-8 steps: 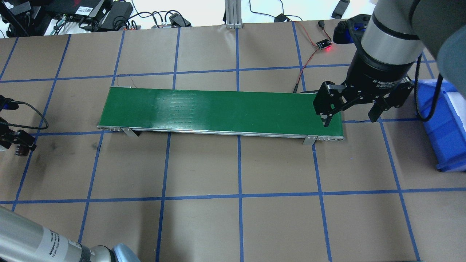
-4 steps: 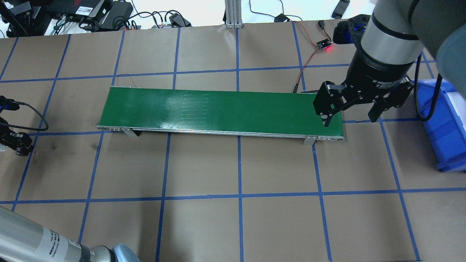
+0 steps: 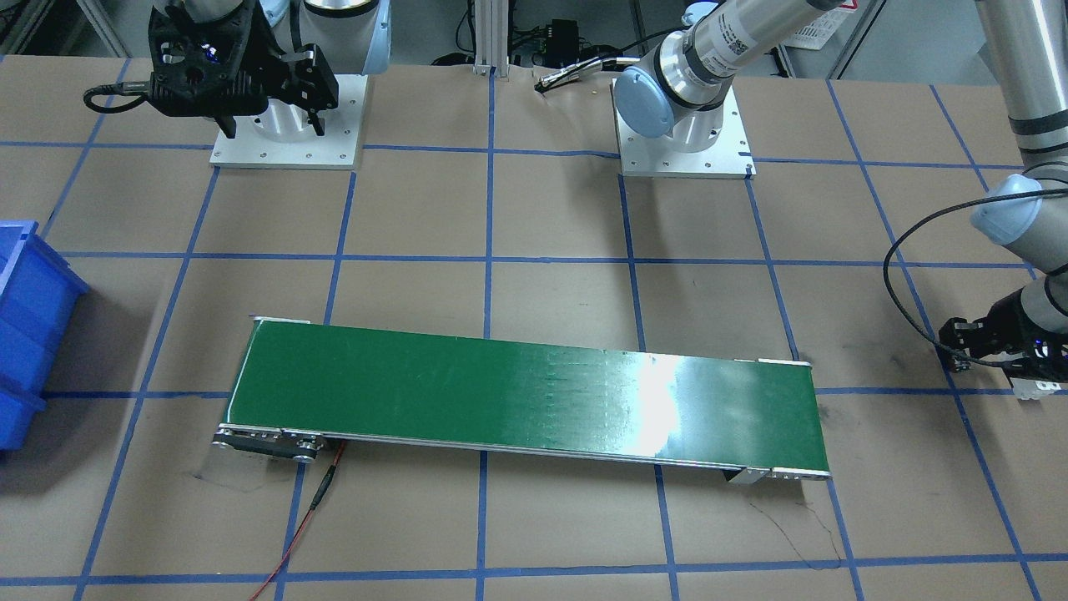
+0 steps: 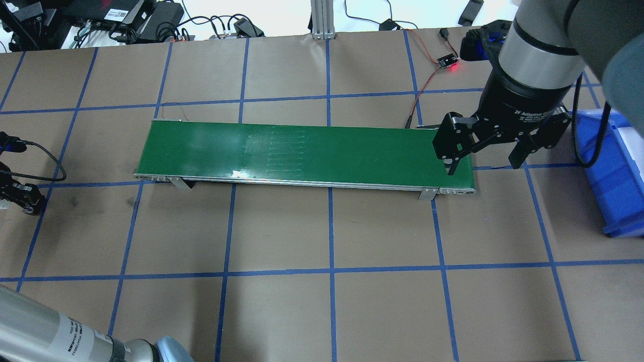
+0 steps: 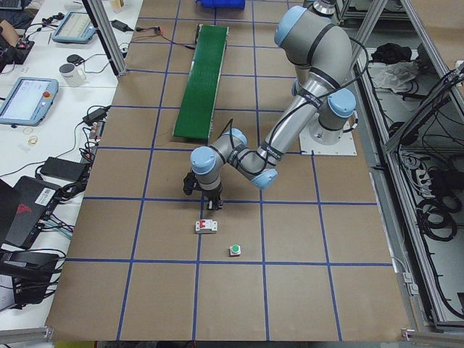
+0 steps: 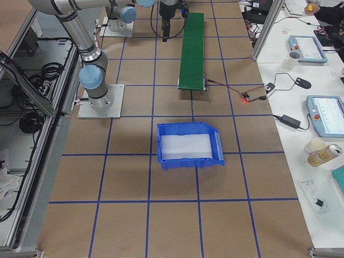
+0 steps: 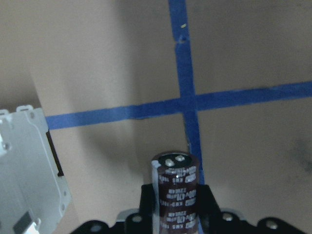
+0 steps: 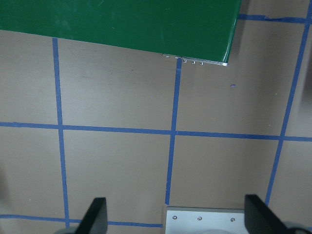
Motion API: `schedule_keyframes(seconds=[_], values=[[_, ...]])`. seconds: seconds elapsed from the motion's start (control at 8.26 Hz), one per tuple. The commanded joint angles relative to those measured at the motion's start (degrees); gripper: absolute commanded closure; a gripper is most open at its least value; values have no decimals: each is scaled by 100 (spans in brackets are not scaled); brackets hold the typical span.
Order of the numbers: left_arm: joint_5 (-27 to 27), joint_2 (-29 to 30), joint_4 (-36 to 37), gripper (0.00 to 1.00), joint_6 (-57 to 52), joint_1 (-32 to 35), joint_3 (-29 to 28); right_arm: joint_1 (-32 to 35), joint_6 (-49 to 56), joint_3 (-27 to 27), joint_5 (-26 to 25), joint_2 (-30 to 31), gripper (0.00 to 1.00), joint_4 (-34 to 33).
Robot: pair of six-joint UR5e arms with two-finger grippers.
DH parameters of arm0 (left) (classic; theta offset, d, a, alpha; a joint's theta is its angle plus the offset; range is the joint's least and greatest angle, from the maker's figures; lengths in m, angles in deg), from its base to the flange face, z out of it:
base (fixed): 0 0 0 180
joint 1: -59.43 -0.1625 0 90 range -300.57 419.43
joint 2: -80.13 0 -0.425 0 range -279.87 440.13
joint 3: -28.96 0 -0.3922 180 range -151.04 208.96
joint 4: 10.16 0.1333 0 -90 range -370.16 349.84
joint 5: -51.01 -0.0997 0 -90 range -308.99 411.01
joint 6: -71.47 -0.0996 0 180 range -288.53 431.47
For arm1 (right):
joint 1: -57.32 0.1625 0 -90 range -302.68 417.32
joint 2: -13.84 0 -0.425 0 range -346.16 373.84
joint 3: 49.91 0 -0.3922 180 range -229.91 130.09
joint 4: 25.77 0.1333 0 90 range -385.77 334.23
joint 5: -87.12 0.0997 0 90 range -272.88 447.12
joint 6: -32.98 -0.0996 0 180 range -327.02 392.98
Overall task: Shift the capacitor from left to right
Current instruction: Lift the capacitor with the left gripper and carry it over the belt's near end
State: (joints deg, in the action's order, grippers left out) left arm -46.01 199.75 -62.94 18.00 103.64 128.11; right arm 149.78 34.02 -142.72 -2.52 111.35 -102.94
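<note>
The capacitor (image 7: 176,187), a dark maroon cylinder with a silvery end and white markings, lies on its side between the fingers of my left gripper (image 7: 176,207), which is shut on it. It rests on the brown table near a blue tape crossing. That gripper sits at the table's far left edge in the overhead view (image 4: 21,197) and at the right in the front-facing view (image 3: 993,346). My right gripper (image 4: 485,161) is open and empty, hovering beside the right end of the green conveyor belt (image 4: 302,153); its fingers stand wide apart in the right wrist view (image 8: 178,217).
A white circuit breaker (image 5: 207,227) and a green push button (image 5: 235,251) lie on the table close to the left gripper. A blue bin (image 4: 611,171) stands at the table's right end. A red wire and a small lit board (image 4: 448,63) lie behind the belt.
My left gripper has closed on the capacitor. Faint marks on the belt have moved to the right. The right arm has not moved.
</note>
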Motion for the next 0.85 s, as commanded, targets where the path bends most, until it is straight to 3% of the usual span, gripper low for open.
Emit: schedule_keyframes(seconds=[0.0,0.36,0.73], values=[[-35,-130,-75,100,-14,0,-19,0,2,0,0,5,0,9],[26,-753,-679,100,492,200,-63,0,2,0,0,5,0,0],[132,-1562,-1716,100,2071,1620,-63,0,2,0,-9,-4,0,0]])
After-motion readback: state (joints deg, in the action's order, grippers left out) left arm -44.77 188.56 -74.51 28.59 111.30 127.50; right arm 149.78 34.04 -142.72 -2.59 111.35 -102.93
